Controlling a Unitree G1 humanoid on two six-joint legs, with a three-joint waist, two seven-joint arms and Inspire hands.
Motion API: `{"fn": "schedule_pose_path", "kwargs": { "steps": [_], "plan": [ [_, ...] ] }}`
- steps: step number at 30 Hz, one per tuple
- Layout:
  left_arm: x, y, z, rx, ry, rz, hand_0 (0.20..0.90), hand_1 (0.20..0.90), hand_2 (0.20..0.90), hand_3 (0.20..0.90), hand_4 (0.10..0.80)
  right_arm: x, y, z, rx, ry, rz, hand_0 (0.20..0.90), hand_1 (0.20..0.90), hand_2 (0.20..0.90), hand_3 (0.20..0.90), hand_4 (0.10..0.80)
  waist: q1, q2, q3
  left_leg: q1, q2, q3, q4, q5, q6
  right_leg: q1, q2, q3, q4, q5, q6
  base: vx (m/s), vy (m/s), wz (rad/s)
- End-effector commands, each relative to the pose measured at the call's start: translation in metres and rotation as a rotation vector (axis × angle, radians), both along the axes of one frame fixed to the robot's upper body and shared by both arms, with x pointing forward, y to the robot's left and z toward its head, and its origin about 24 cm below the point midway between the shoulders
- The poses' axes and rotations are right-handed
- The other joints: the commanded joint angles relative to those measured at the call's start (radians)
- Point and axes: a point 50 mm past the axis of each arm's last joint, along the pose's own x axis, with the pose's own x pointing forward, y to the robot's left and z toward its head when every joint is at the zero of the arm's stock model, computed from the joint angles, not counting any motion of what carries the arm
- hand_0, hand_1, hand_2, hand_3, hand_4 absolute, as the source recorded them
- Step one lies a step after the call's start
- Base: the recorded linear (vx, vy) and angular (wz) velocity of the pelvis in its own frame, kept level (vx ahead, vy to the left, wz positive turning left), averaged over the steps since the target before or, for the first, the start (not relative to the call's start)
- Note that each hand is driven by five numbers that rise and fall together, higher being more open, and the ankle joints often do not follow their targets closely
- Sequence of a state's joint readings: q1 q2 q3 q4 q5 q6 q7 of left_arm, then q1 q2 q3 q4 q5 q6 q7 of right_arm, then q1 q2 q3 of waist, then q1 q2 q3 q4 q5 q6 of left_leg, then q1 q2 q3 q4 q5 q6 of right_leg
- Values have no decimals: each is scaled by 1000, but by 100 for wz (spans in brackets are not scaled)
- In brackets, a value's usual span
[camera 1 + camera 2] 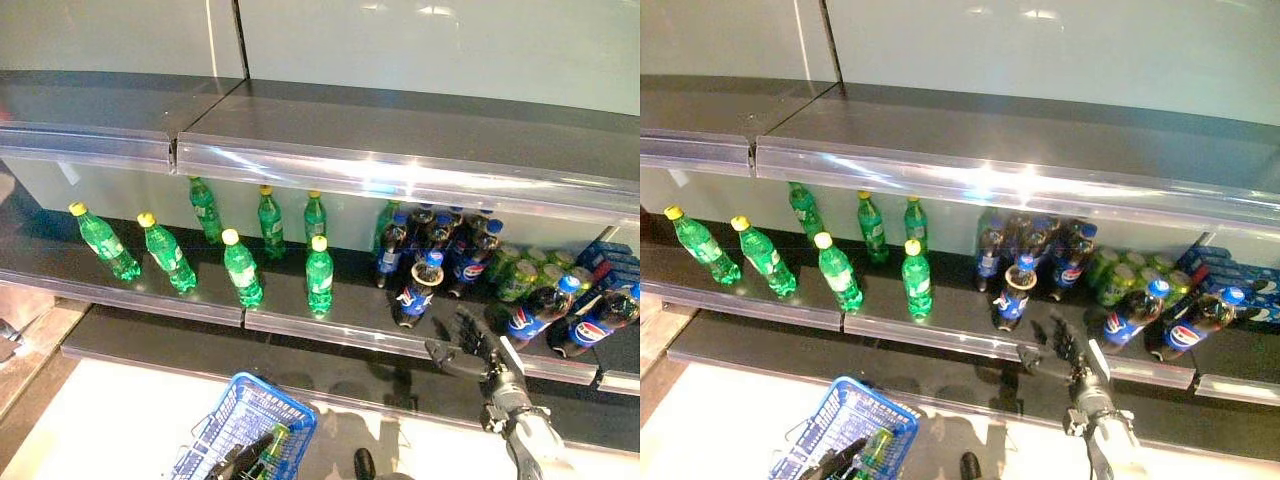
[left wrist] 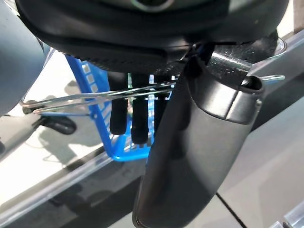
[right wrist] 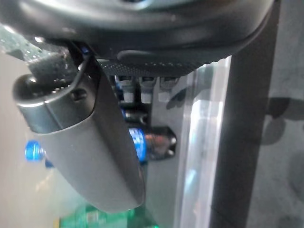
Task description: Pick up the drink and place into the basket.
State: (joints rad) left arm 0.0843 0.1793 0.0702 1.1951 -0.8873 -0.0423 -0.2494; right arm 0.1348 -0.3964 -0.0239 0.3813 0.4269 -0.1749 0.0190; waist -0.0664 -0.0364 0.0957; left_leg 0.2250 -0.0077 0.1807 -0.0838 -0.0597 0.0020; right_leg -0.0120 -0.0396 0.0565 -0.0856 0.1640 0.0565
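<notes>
Right hand: mine, raised to the front lip of the dark lower shelf, fingers spread wide and straight, holding nothing. It stands just before a dark cola bottle with a blue label and blue cap, not touching it.

Left hand: mine, low at the near edge of the head views, fingers curled round the thin wire handle of a blue plastic mesh shopping basket.

Basket contents: one green plastic bottle with a yellow cap, lying tilted inside.

Lower shelf, left part: seven upright green bottles with yellow caps, standing apart from one another in two loose rows.

Lower shelf, middle: a cluster of dark cola bottles upright behind the single one near my right hand.

Lower shelf, right part: green drink cans packed together; two more cola bottles standing upright at the shelf front; blue cartons at the far end.

Upper shelf: dark surface with a clear plastic front rail.
</notes>
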Motion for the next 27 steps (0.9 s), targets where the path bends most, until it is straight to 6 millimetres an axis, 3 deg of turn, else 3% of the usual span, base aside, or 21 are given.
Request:
{"fn": "schedule_pose_path", "kwargs": {
  "steps": [1,27],
  "plan": [
    [26,28,16,95,-131,-54,300,300,300,200,100,40,-24,62,-65,-319,-97,900,900,900,900,800,29,-1,-8,-106,-76,-109,68,-3,49,76,42,-43,67,-123,13,37,-24,3],
    [16,25,13,73,-107,-80,300,300,300,200,100,49,-53,80,-172,-339,-217,900,900,900,900,800,78,11,3,-102,-76,-167,67,21,34,101,30,-102,71,-133,15,41,-3,7]
  ]
}}
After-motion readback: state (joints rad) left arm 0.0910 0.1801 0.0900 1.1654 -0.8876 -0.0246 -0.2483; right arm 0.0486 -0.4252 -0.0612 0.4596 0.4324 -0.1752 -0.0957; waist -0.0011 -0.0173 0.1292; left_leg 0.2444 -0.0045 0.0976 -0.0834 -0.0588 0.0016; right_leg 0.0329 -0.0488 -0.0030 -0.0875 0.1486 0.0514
